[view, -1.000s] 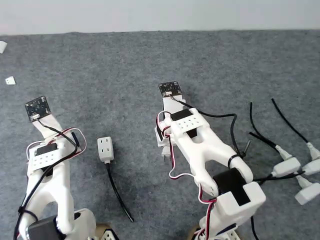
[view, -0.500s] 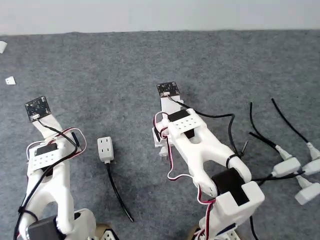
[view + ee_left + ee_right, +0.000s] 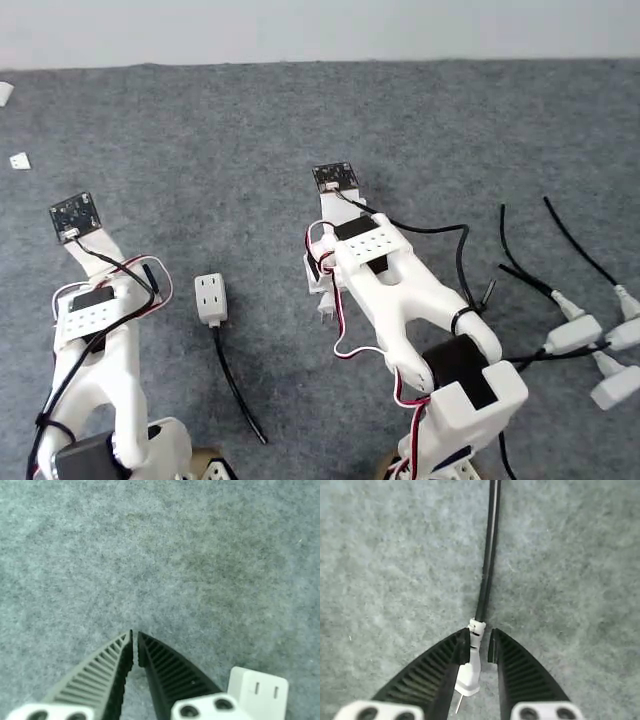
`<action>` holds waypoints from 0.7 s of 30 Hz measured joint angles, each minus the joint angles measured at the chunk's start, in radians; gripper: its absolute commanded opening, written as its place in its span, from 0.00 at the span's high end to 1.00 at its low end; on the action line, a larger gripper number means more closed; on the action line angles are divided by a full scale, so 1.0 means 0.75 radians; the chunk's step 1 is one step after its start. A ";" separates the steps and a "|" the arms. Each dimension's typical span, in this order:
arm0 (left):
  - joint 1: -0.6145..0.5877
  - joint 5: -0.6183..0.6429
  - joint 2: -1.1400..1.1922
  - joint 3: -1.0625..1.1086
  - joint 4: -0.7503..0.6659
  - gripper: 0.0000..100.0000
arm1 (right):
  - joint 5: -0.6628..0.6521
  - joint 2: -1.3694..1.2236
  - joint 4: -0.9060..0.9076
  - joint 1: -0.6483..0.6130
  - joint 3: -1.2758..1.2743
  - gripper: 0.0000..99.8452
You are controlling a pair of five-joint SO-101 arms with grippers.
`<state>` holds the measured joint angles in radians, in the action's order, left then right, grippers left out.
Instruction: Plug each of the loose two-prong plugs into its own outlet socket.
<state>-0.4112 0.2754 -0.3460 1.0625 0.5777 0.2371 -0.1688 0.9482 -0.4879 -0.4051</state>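
- Right gripper (image 3: 479, 632): the jaws are closing around a white two-prong plug (image 3: 469, 674), one finger on each flank. The grip is not yet firm, and a thin gap shows along one side.
- Plug in the grip: its long axis runs along the fingers. The black cord (image 3: 490, 555) leaves past the fingertips, and the prongs point back toward the wrist and down at the bench (image 3: 450, 120).
- Outlet block (image 3: 210, 297): it lies flat between the two arms, on the left-arm side of the right gripper and well apart from it. Its slot face points up and its long axis runs from the near edge to the far edge of the bench. Its own cord trails toward the near edge.
- Key relation, as a judgement: the plug must travel sideways toward the bench's left edge. Its prongs must then come square above one pair of slots, with the blades in line with them.
- Left gripper (image 3: 134, 635): the fingers are pressed together and hold nothing, tips over bare bench. The outlet block sits just beside it, so this arm is the nearer one and could steady the block.
- Other plugs (image 3: 577, 331): they are already in outlet blocks near the right edge of the bench, and their cords fan toward the far edge.
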 measured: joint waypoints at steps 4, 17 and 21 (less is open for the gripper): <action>0.000 0.000 0.000 0.000 0.000 0.99 | 0.000 0.020 0.008 0.006 0.000 0.99; 0.000 0.000 0.000 0.000 0.000 0.99 | 0.000 0.043 0.008 -0.002 -0.004 0.99; 0.000 0.000 0.000 0.000 0.000 0.99 | 0.000 0.080 0.008 -0.004 -0.029 0.99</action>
<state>-0.4112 0.2754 -0.3460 1.0625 0.5777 0.2371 -0.1089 0.9544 -0.4910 -0.4266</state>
